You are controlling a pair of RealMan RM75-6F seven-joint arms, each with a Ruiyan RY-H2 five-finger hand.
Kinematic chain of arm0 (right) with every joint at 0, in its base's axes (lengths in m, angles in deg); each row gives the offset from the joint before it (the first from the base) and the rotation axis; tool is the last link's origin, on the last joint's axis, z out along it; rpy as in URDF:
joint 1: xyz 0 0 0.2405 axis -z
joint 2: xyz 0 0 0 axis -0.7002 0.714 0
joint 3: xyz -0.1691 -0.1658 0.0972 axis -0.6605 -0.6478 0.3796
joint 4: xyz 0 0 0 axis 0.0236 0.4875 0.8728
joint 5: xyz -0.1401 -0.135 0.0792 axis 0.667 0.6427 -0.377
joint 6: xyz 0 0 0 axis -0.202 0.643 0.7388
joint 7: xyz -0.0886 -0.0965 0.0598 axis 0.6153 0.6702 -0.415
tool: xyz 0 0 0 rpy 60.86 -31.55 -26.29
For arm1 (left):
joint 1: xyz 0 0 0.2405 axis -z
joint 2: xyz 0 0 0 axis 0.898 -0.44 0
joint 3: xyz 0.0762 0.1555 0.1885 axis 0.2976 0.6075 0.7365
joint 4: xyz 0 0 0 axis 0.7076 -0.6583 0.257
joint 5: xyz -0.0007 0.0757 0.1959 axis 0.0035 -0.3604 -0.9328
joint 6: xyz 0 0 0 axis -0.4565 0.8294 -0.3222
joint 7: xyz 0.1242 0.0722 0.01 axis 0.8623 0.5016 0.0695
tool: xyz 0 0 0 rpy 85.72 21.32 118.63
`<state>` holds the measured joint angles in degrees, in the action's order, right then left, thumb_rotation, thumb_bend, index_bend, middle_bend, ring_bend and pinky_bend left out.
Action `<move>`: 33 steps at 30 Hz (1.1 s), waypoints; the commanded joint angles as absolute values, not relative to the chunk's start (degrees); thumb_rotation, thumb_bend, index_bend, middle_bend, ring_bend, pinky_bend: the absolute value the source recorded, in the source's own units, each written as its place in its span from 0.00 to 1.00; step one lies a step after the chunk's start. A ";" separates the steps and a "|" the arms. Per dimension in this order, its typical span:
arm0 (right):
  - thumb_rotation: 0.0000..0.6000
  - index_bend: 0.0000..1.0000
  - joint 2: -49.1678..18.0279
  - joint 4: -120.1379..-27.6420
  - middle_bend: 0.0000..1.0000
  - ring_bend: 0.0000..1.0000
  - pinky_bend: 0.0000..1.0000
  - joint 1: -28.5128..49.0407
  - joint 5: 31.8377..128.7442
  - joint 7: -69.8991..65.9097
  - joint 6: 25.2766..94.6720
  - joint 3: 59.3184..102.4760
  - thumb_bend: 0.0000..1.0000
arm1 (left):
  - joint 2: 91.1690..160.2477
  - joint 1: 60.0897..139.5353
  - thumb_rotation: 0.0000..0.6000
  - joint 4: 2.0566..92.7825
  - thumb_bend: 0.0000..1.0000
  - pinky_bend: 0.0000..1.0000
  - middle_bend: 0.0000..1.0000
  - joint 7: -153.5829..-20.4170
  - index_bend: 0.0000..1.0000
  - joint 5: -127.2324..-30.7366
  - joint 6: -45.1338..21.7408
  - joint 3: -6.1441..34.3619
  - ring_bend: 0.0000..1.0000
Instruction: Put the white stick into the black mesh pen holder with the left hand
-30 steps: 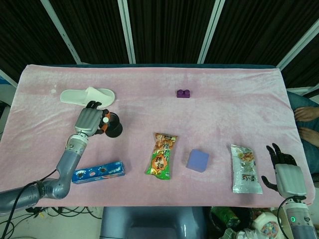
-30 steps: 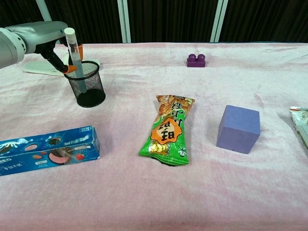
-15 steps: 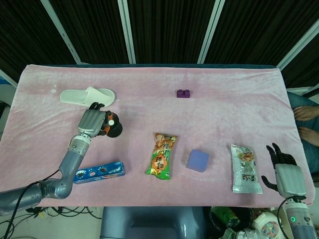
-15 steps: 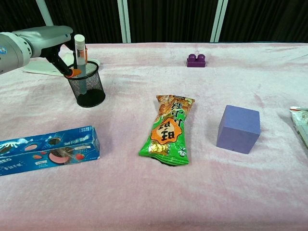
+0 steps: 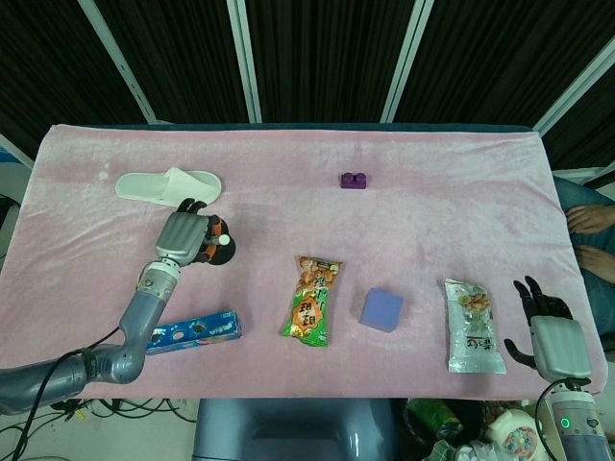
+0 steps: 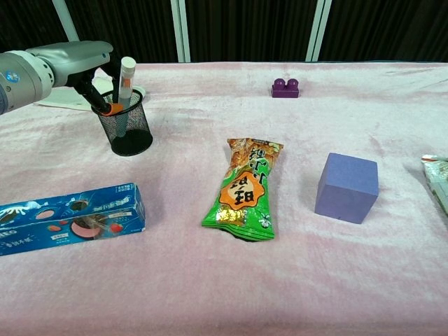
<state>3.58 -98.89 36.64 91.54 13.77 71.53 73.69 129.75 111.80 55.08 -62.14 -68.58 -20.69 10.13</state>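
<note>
The black mesh pen holder (image 5: 225,255) (image 6: 133,129) stands upright at the left of the pink cloth. The white stick (image 5: 222,239) (image 6: 126,75) has its lower end inside the holder and its top leaning slightly right, above the rim. My left hand (image 5: 187,235) (image 6: 78,59) is over the holder's left side and grips the stick, with an orange-tipped finger at the rim. My right hand (image 5: 546,322) rests open at the table's front right corner, seen only in the head view.
A white slipper (image 5: 168,184) lies just behind the holder. A blue cookie box (image 5: 192,331) (image 6: 70,217) lies in front of it. Towards the right are a green snack bag (image 6: 246,189), a purple cube (image 6: 346,187), a purple brick (image 6: 285,87) and a white snack bag (image 5: 474,327).
My left hand has shifted right over the holder. The stick has sunk lower into it and now tilts with its top to the right. The right hand has not moved.
</note>
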 commanded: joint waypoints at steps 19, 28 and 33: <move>1.00 0.04 3.62 -98.98 0.04 0.19 0.16 36.65 91.39 13.96 71.69 73.78 0.18 | 126.64 111.24 1.00 59.26 0.40 0.08 0.51 -61.00 0.35 -69.39 -19.31 10.25 0.13; 1.00 0.04 3.72 -98.93 0.04 0.19 0.16 36.68 91.48 13.72 71.77 73.82 0.18 | 115.79 106.24 1.00 71.77 0.38 0.05 0.31 -58.34 0.32 -74.84 -10.08 11.42 0.00; 1.00 0.04 3.55 -98.80 0.04 0.19 0.16 36.62 91.64 14.02 71.97 73.88 0.18 | 109.79 99.57 1.00 79.18 0.37 0.06 0.20 -54.26 0.28 -79.74 0.92 14.89 0.00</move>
